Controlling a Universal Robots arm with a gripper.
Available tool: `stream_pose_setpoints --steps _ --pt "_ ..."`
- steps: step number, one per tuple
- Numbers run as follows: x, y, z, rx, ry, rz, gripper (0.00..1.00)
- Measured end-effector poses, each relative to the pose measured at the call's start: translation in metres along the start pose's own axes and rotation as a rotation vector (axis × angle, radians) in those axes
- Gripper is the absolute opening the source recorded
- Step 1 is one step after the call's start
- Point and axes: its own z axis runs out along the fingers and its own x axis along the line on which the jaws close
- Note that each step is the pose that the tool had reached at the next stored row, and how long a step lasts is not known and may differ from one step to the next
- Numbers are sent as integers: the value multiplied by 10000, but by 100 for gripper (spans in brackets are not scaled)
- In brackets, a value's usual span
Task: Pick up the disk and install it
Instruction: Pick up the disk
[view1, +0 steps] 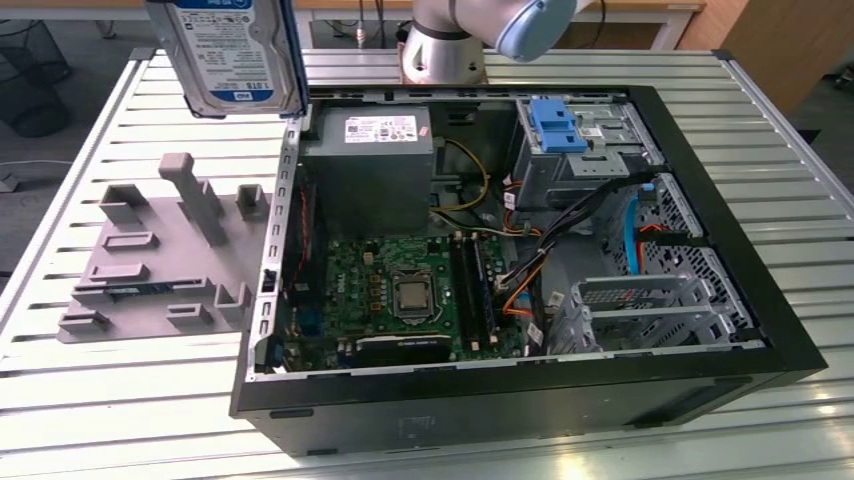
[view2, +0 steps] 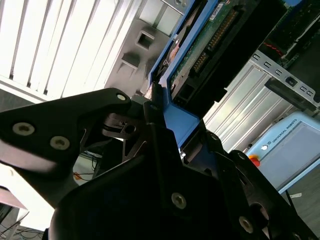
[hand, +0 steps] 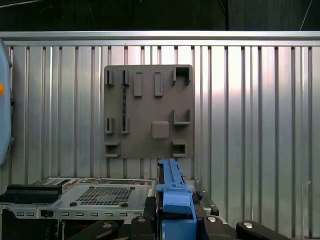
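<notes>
One flat silver hard drive in a blue plastic bracket, the disk (view1: 227, 55), is held aloft just outside the open black computer case (view1: 534, 405). A square, firm hold is judged needed to clear the case wall. Its label is shown by the exterior view; the black pincer (view2: 161, 110), clenched on the bracket, by the second wrist view.

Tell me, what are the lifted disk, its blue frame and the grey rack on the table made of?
The disk looks like metal, silvery and dull, under a glossy paper label. Its blue frame seems moulded plastic, smooth and evenly coloured. The grey rack looks like matte plastic, perhaps printed; hard to be sure.
</notes>
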Motion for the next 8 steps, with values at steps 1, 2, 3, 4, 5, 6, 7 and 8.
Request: stream_pose_setpoints --steps 1,2,3,4,5,6,7,8 --pt "0 -24 0 1 0 0 36" --pt "-1 -50 0 1 -1 0 36" --pt "-1 -74 0 0 -1 0 36" --pt "-1 -98 0 0 0 -1 36" --pt "-2 -126 0 0 0 -1 36" --pt "-2 -154 0 1 -1 -1 36" --pt "-2 -181 0 0 0 -1 36" --pt "-2 -209 0 0 0 0 36"
